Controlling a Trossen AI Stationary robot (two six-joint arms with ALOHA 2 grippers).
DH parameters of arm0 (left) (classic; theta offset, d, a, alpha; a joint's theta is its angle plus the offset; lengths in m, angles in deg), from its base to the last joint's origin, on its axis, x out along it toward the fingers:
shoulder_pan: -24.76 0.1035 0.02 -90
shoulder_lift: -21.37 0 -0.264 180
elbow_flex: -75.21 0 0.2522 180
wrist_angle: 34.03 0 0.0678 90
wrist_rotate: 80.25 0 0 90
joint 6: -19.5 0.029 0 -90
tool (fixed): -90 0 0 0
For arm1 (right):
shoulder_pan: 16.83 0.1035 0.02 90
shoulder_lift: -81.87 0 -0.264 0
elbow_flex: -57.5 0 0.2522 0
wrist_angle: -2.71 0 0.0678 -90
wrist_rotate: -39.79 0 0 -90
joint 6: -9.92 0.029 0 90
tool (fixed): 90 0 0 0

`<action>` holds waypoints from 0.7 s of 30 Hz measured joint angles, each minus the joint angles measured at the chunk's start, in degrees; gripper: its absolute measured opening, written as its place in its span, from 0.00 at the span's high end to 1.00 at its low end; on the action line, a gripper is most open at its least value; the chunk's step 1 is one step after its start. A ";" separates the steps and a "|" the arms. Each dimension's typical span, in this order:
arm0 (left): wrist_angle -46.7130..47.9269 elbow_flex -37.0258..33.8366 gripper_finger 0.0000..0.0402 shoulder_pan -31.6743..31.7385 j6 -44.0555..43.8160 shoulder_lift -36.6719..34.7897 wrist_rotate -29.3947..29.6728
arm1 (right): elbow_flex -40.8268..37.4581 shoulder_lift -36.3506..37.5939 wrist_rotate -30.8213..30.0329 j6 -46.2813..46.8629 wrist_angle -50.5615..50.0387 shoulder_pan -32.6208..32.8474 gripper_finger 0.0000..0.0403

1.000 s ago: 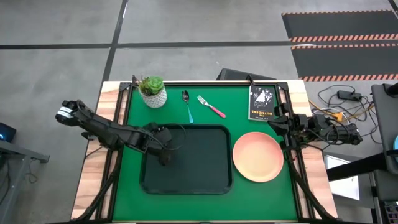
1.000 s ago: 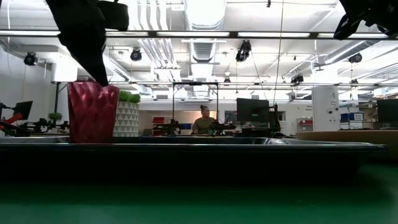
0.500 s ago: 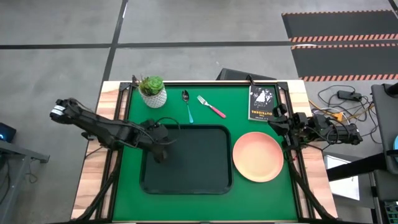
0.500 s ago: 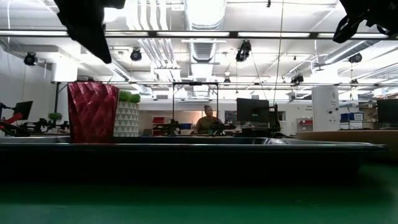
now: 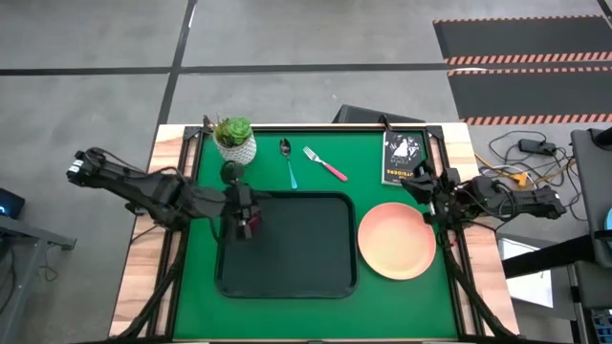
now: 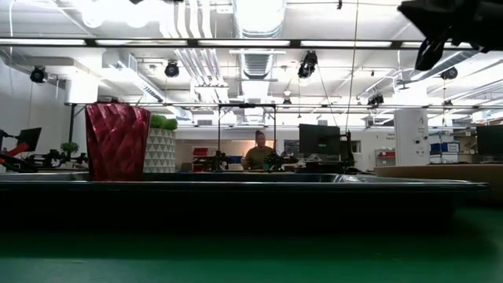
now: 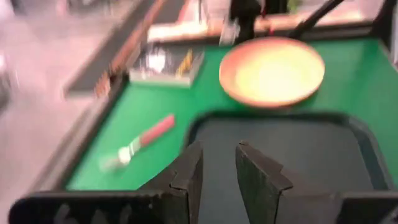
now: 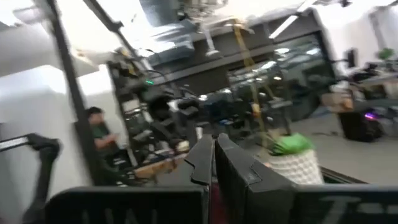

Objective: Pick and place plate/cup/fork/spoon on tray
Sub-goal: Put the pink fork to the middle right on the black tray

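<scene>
The dark red cup stands upright on the left part of the dark tray; from above it mostly hides under my left gripper. That gripper is open and empty, above the cup. The salmon-pink plate lies on the green mat right of the tray. The teal-handled spoon and the pink-handled fork lie beyond the tray's far edge. My right gripper is shut and empty, above the mat by the plate's far right rim.
A white pot with a green plant stands at the far left corner of the mat. A black book lies at the far right. A person sits in the room beyond the table.
My left gripper has risen off the cup's rim and out of the low view. The cup stays upright on the tray. My right gripper has shifted a little toward the table's left.
</scene>
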State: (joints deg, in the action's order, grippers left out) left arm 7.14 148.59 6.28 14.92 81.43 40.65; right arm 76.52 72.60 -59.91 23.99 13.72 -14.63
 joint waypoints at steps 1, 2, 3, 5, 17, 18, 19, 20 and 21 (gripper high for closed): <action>-2.62 -0.01 0.81 0.00 3.33 -0.01 0.05 | 0.00 -0.89 -0.96 0.52 0.52 0.01 0.98; -5.22 -0.07 0.81 0.00 6.55 -0.01 0.17 | 0.00 -1.82 -1.45 1.36 1.13 -0.01 0.98; -7.76 -0.14 0.81 0.00 9.77 0.01 0.47 | 0.00 -2.74 -1.93 1.89 1.82 -0.01 0.98; -12.72 -0.56 0.81 0.04 16.14 0.38 1.28 | 0.00 -4.38 -2.42 3.34 2.66 -0.01 0.98; -38.43 -12.33 0.81 0.88 40.24 -0.08 2.11 | 2.82 -15.03 -6.46 9.30 5.55 -0.01 0.98; -40.62 -13.66 0.81 1.17 41.25 -0.56 2.25 | 3.60 -16.11 -7.16 9.14 5.54 0.01 0.98; -42.60 -14.91 0.81 1.47 42.30 -1.08 2.31 | 4.49 -17.42 -7.48 9.09 5.62 -0.01 0.98; -44.15 -16.19 0.81 1.79 42.87 -1.66 2.40 | 5.40 -18.72 -8.02 9.04 5.64 -0.01 0.98; -45.71 -17.28 0.81 2.22 43.94 -2.25 2.46 | 6.23 -19.96 -8.40 9.00 5.63 -0.01 0.98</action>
State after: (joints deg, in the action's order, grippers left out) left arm -38.58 131.31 8.50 58.86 79.18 43.11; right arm 82.74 52.64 -68.31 32.99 19.34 -14.63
